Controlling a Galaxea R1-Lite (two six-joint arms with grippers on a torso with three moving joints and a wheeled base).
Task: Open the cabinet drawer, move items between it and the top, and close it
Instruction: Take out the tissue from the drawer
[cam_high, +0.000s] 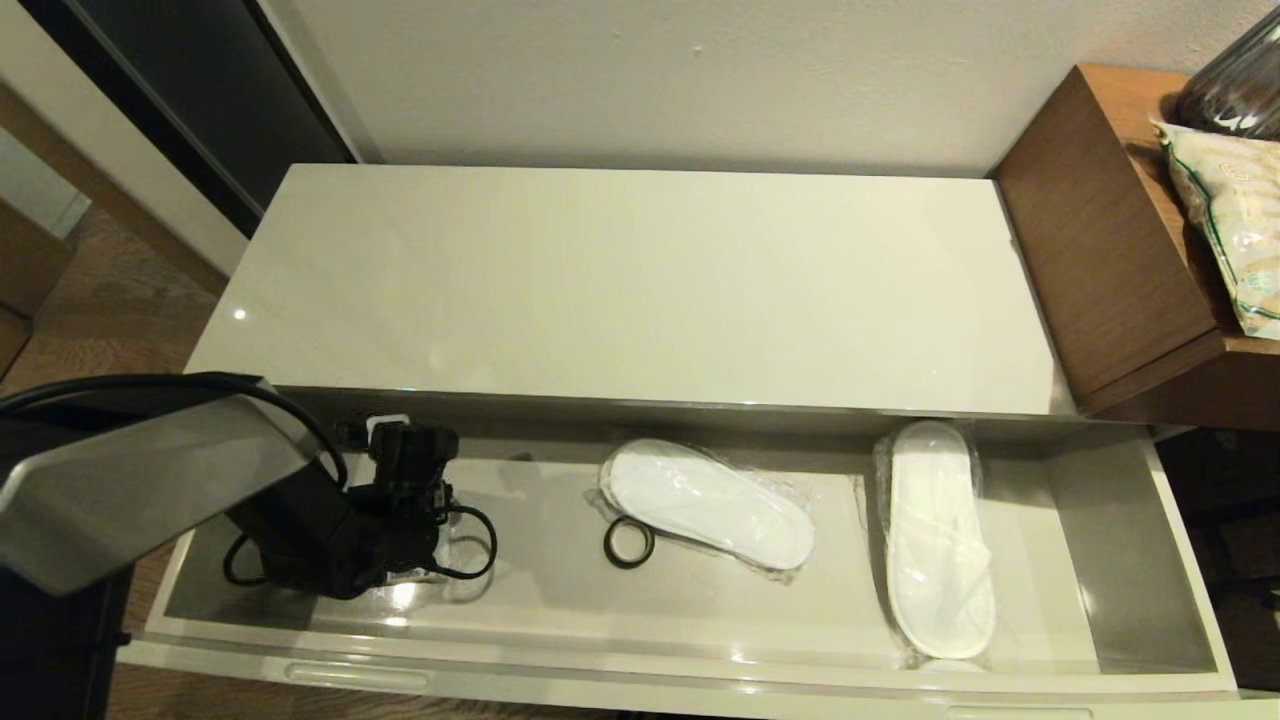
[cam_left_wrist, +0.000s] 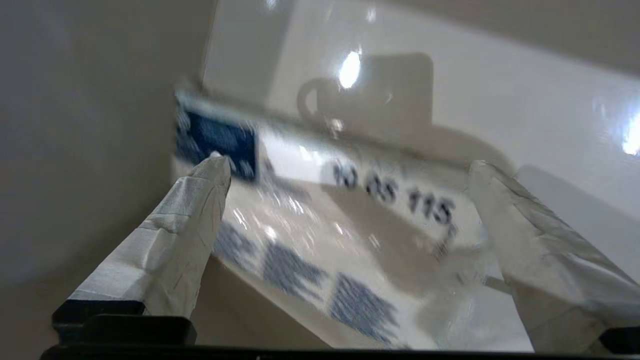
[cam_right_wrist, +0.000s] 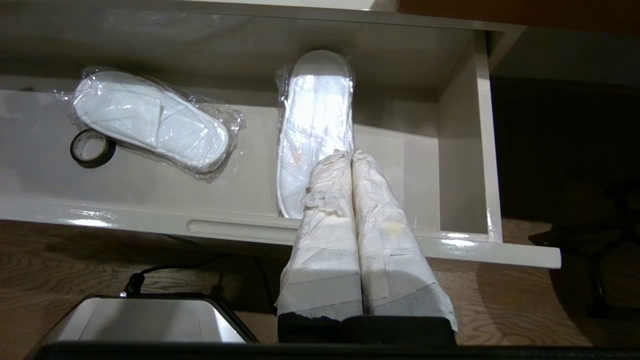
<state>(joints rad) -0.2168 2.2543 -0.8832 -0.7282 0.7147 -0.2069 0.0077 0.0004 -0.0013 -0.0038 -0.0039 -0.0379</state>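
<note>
The cabinet drawer (cam_high: 640, 668) stands pulled out below the glossy cream top (cam_high: 620, 280), which is bare. My left arm reaches down into the drawer's left end, its wrist (cam_high: 400, 500) covering the fingers in the head view. In the left wrist view the left gripper (cam_left_wrist: 347, 165) is open, with the white tissue pack (cam_left_wrist: 350, 220), blue patches and black "10 05 115", lying tilted between its taped fingers (cam_left_wrist: 185, 235). My right gripper (cam_right_wrist: 350, 152) is shut and empty. It hangs in front of the drawer's front panel (cam_right_wrist: 150, 215), near the right handle (cam_right_wrist: 240, 227), outside the head view.
Two plastic-wrapped white slippers (cam_high: 710, 500) (cam_high: 940, 540) and a black tape ring (cam_high: 629, 543) lie in the drawer's middle and right. A taller brown wooden unit (cam_high: 1100, 230) carrying a bag (cam_high: 1230, 220) borders the top on the right. A wall runs behind.
</note>
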